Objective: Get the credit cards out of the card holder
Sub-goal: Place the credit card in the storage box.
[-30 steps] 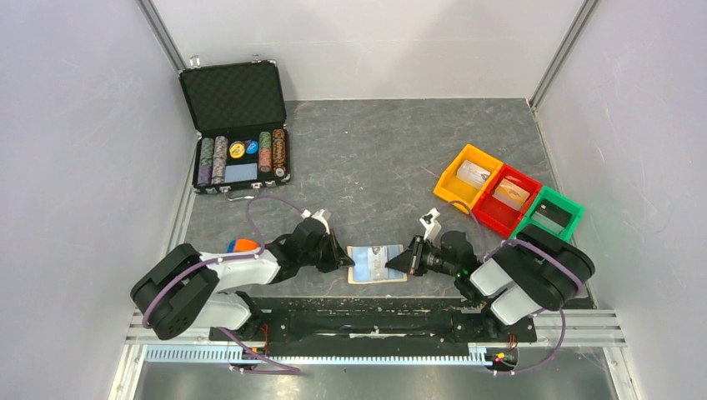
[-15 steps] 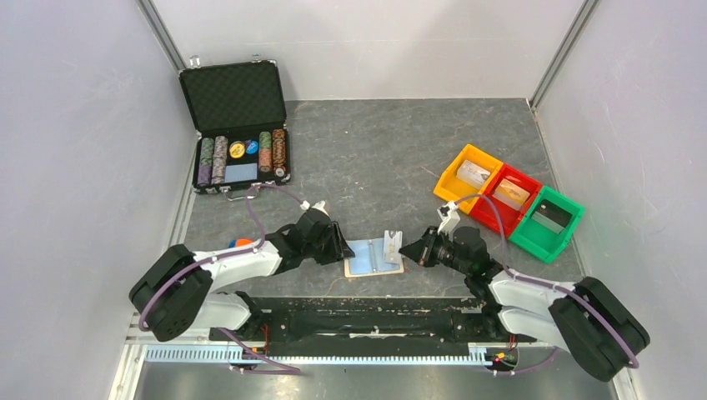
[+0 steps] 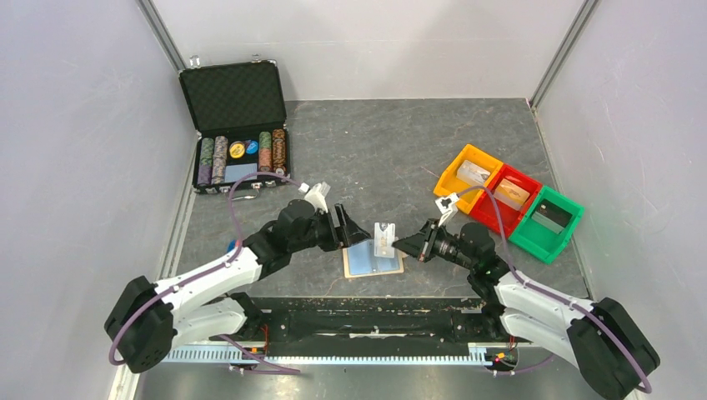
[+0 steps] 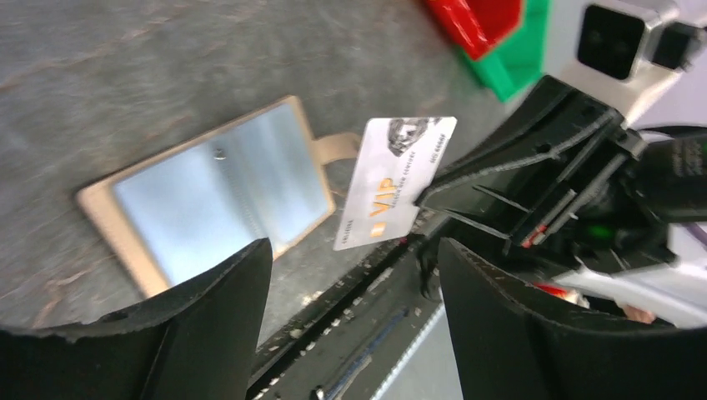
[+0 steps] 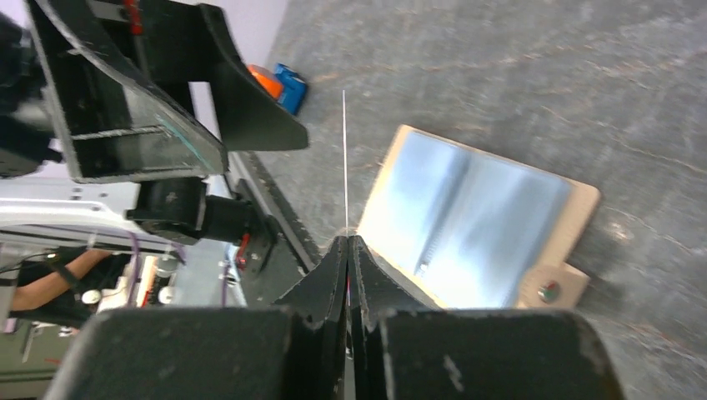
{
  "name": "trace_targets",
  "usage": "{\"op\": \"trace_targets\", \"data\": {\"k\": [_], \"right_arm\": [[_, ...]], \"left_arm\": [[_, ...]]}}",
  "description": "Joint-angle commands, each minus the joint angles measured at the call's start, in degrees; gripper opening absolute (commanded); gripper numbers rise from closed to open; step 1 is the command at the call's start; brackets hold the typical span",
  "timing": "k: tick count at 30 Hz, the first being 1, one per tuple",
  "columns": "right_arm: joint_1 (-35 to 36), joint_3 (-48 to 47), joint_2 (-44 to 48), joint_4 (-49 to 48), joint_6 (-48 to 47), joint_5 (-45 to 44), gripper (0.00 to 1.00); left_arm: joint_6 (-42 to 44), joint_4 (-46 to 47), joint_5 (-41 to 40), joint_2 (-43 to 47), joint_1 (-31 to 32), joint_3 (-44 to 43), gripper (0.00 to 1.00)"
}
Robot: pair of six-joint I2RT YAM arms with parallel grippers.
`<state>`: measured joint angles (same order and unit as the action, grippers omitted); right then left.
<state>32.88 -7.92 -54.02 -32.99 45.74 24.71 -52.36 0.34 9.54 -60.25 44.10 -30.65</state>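
View from above of a grey table [image 3: 400, 150] with two robot arms mounted at its near edge. The card holder [image 3: 367, 263] lies open and flat close to the middle of the near edge, between the two arms. Its light blue lining faces up and its small tan tab [image 4: 338, 147] sticks out on the right side.

The right pincer [image 3: 397, 244] is closed tight on one end of a credit card [image 3: 384, 240], a pale card with orange "VIP" print. It holds the card in the air over the right part of the card holder. From the right wrist the card [image 5: 344, 158] appears edge-on, as a thin line rising from the pinched tips.

The left pincer [image 3: 357, 235] has its jaws spread wide and grips nothing. It hovers just above the card holder's far left corner, pointing towards the card.

An open black chip case [image 3: 233, 100] with rows of poker chips sits at the table's far left corner. An orange bin [image 3: 452, 167], a red bin [image 3: 525, 175] and a green bin [image 3: 565, 238] stand side by side near the right edge
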Motion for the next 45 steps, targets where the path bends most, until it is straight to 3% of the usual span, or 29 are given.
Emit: {"op": "trace_targets", "data": {"k": [1,9,15,20,23,25,29,34,40,45], "right_arm": [[0.11,-0.85,1.33,-9.27,5.83,4.29,0.00],[0.12,4.68,-0.78,-25.06,12.79,7.19,0.00],[0.21,7.02,-4.79,-32.89,15.55,8.50,0.00],[0.10,6.44,-5.61,-32.74,13.06,10.76,0.00],[0.19,5.20,-5.47,-29.70,10.69,12.16,0.01],[-0.01,4.19,-4.87,-26.63,7.84,13.72,0.10],[-2.03,-2.50,-1.09,-6.73,-6.77,16.53,0.29],[-5.76,-11.79,2.46,11.16,-19.63,18.79,0.37],[-7.35,-18.78,-2.46,15.66,-24.56,33.41,0.39],[-7.31,-20.98,-4.53,16.58,-25.55,34.10,0.38]], "left_arm": [[1.26,13.77,10.84,-1.02,-0.06,1.50,0.78],[-2.07,27.90,17.73,-5.54,-0.06,4.48,0.74],[-5.11,35.64,19.03,-6.20,-0.06,7.21,0.39],[-4.51,35.83,19.15,-6.48,-0.06,7.89,0.25],[-4.95,37.39,20.00,-7.46,-0.06,8.10,0.11],[-5.70,38.82,20.83,-7.79,-0.06,8.29,0.02],[-5.40,37.17,22.97,-7.03,-0.06,7.94,0.02],[-2.74,29.62,23.41,-3.05,-0.06,8.38,0.02],[3.18,21.11,28.84,-0.90,-0.06,6.03,0.02],[7.53,13.54,31.32,-2.51,-0.06,2.54,0.02]]}}
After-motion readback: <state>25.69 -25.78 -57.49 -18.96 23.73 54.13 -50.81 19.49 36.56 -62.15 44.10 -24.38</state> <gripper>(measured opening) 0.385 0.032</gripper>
